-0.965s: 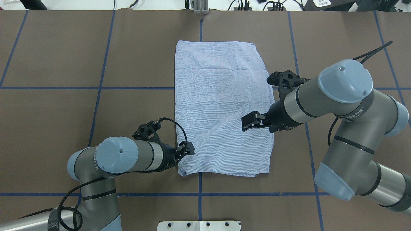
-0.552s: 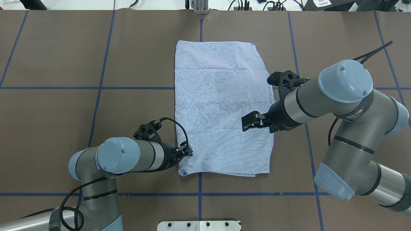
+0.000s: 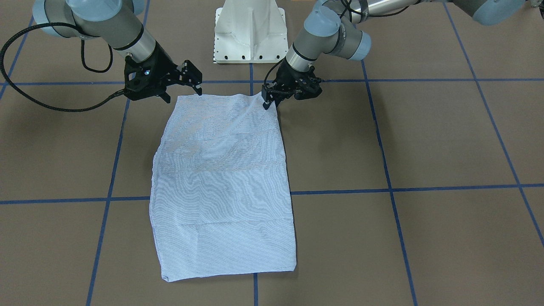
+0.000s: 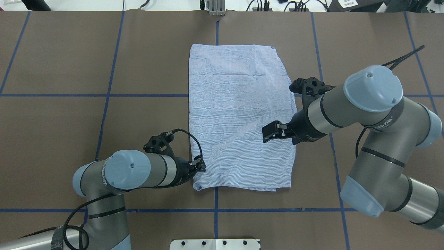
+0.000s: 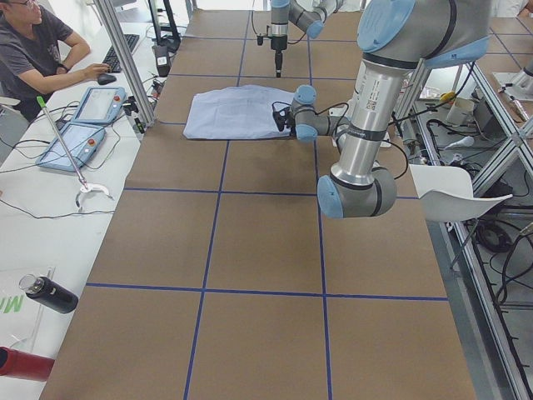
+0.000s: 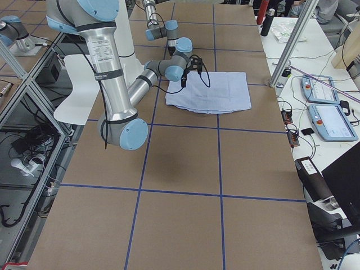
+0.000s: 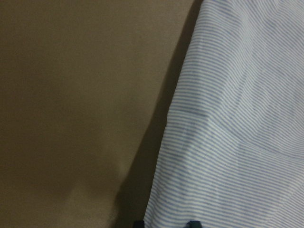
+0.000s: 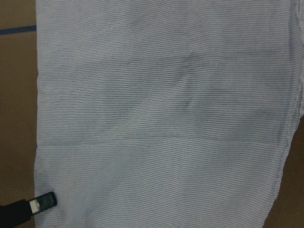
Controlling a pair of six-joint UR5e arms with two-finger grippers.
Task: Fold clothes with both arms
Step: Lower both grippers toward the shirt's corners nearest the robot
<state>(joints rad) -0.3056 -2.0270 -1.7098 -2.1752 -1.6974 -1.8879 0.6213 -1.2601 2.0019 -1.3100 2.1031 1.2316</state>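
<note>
Two grippers: both are set at the near end of the shirt [image 4: 239,118], the end towards the robot's base, apparently so that this end can be carried over to the far end in one fold.
Shirt: it is laid flat as a long rectangle at the middle of the table [image 4: 69,121], already folded narrow, with no sleeve or collar shown.
Left gripper [image 4: 201,167]: it is pressed low at the near left corner, its jaws part open around the cloth's edge, which is drawn up into a small peak in the front-facing view.
Right gripper [image 4: 270,132]: it is held above the near right part of the cloth, jaws spread and nothing in them; a grip there is judged to be wanted next.
Containers: none is seen on the table; a dark bottle [image 5: 48,294] is left lying on the side bench [image 5: 33,250], its contents not to be told.
</note>
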